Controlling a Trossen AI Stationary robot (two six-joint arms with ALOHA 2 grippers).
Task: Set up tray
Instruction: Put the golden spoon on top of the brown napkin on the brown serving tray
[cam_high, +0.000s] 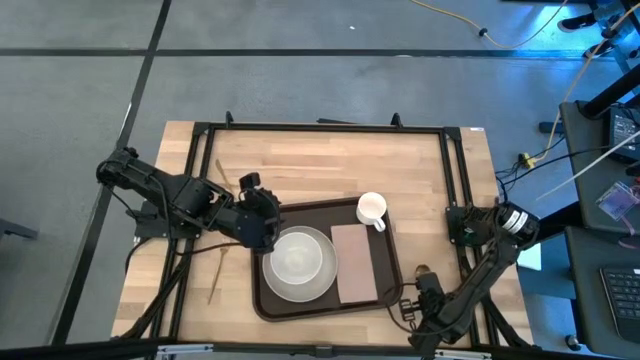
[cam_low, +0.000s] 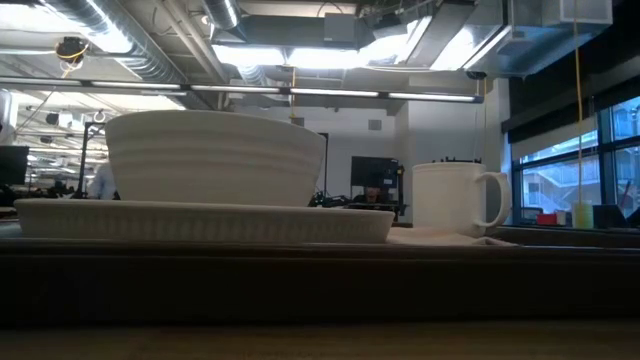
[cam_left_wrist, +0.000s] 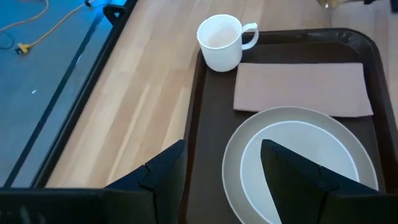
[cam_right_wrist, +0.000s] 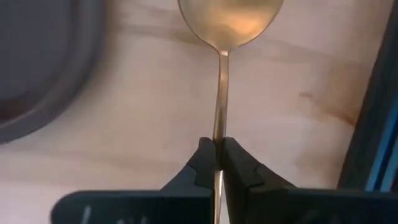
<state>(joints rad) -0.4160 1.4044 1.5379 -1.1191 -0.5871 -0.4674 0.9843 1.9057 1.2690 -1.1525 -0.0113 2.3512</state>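
- Tray sits near the table's front edge, right of centre, and on it we see a bowl on a plate, a napkin and a mug
- We see the right gripper by the front-right corner, clamped on a gold spoon
- We see the left gripper half open over the tray's left rim

Your right gripper pinches the handle of a gold spoon; its bowl is just above the wooden table beside the tray.
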